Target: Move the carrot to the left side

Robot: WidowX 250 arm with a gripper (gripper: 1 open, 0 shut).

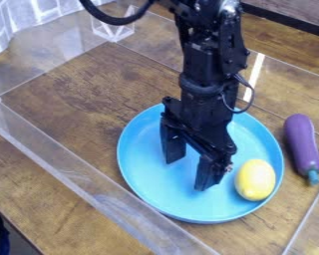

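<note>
Hanging straight down over the blue plate, the black pincer has its two fingers spread wide with nothing between them. Both fingertips look like they sit right at the plate's floor, roughly in the middle of it, though I can't say for sure they touch.

Task says carrot, but the only thing on the plate is a rounded yellow object, more lemon-looking to me. It lies on the right part of the plate, just beside the nearer finger, apart from it by a thin gap.

Off the plate on the right, a purple eggplant lies on the wooden surface, its green stem end pointing toward the camera. A clear plastic wall runs along the near and left edges of the surface.
</note>
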